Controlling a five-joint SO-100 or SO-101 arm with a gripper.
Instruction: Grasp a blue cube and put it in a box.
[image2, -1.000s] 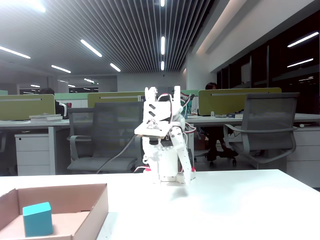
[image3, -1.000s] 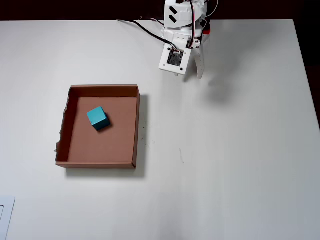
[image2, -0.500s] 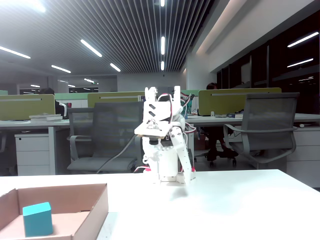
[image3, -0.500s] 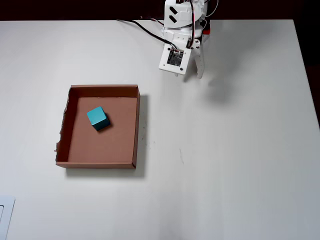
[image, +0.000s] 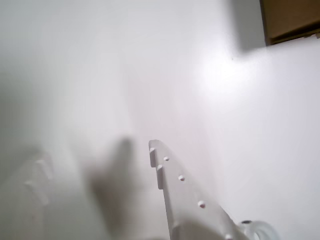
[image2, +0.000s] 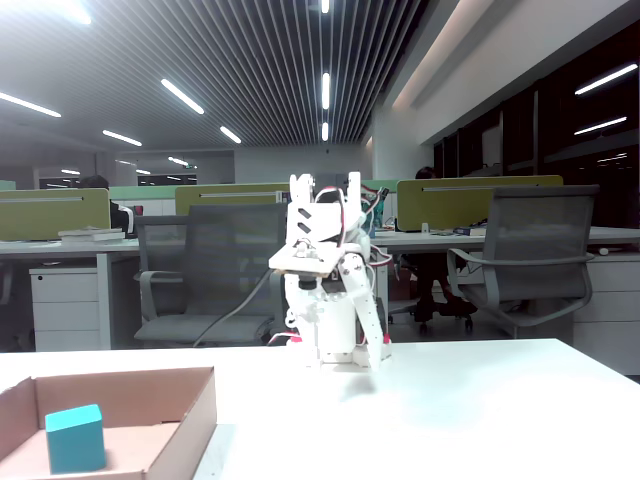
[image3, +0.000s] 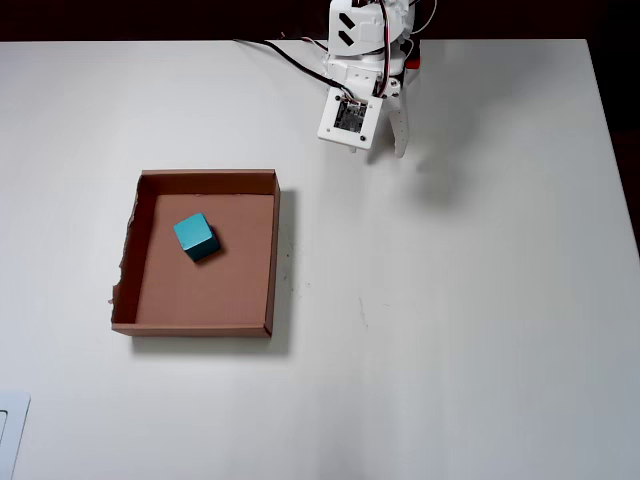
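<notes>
The blue cube (image3: 195, 236) rests inside the box (image3: 272, 250), in its upper left part in the overhead view. From the fixed view the cube (image2: 75, 438) stands toward the box's (image2: 190, 420) back. My gripper (image3: 392, 150) hangs folded near the arm's base at the table's far edge, well away from the box. In the wrist view one toothed finger (image: 172, 187) shows with bare table beside its inner face and nothing held. A faint pale shape sits far to its left. A corner of the box (image: 290, 17) appears at the top right there.
White table (image3: 450, 320) all around the box. A cable (image3: 290, 55) runs from the arm's base. A pale flat object (image3: 8, 430) pokes in at the overhead view's bottom left. Office chairs (image2: 530, 260) and desks stand behind the table.
</notes>
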